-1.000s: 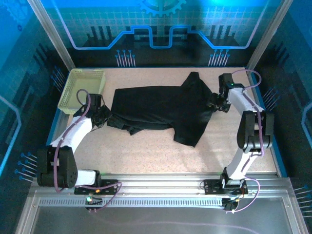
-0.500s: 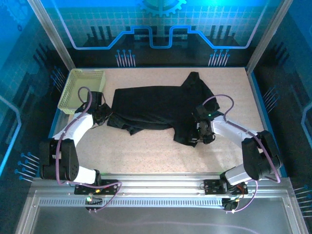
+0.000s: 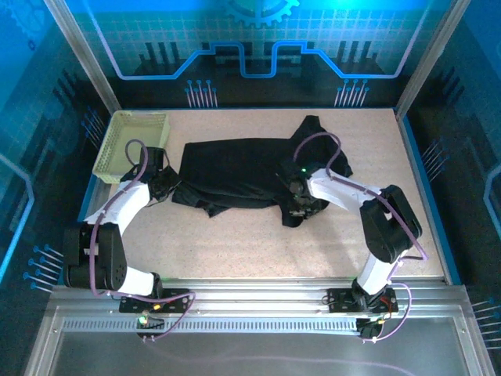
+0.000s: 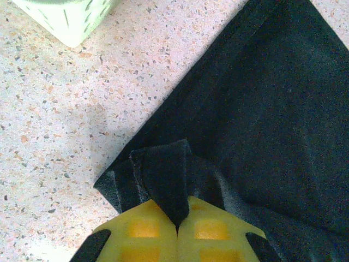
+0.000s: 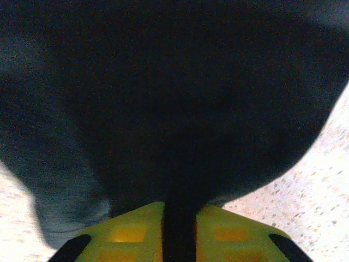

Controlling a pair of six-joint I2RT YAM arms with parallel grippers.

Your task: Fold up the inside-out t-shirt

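The black t-shirt (image 3: 235, 172) is lying spread across the middle of the speckled table (image 3: 235, 251). At its left edge, the left gripper (image 4: 177, 226) is pinching a raised fold of the corner, its yellow fingers (image 4: 144, 232) pressing together on the fabric. Right of centre, the right gripper (image 5: 179, 215) is closing on the shirt's lower part, with dark cloth running between its fingers. The pale green basket (image 3: 139, 116) is sitting in the upper left.

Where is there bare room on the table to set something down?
Bare table lies along the near edge, in front of the t-shirt, and at the far right corner. The left is crowded: basket, left gripper, shirt corner.
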